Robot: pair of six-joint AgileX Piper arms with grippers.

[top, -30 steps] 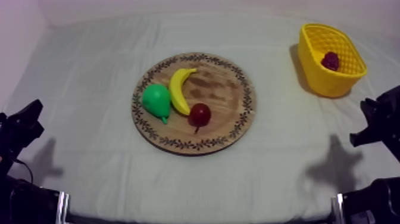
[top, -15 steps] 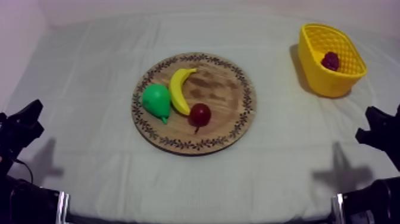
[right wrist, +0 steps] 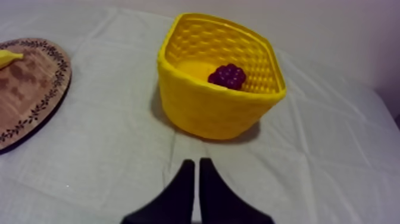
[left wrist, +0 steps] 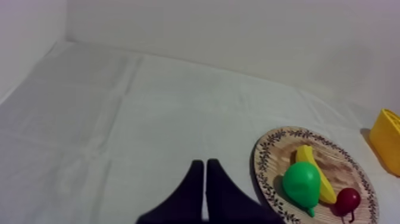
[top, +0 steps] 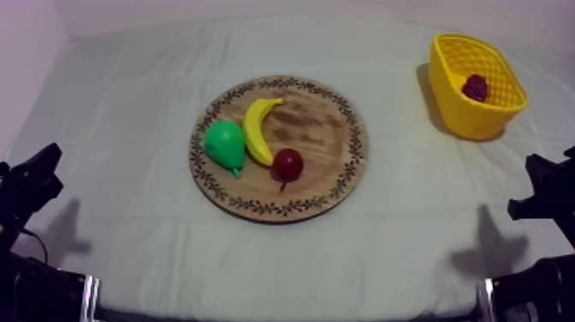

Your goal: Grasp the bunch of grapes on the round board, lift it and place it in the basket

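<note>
The bunch of grapes [top: 475, 86] is dark purple and lies inside the yellow basket [top: 466, 120] at the far right; from the right wrist I see the grapes [right wrist: 227, 75] on the floor of the basket [right wrist: 202, 110]. My right gripper [right wrist: 196, 162] is shut on nothing, a short way in front of the basket; from above, the right gripper [top: 539, 184] sits low at the right edge. My left gripper [left wrist: 205, 162] is shut and empty, left of the wooden board [left wrist: 265, 161]; from above, the left gripper [top: 47, 163] rests at the lower left.
The round board [top: 317, 128] at the table's centre carries a banana [top: 259, 128], a green pear [top: 225, 146] and a small red fruit [top: 287, 163]. Bare cloth lies between the board and the basket. The board [right wrist: 24, 89] also shows beside the basket.
My right arm has shifted only slightly, staying at the same height. The left arm, the fruit and the basket have not moved.
</note>
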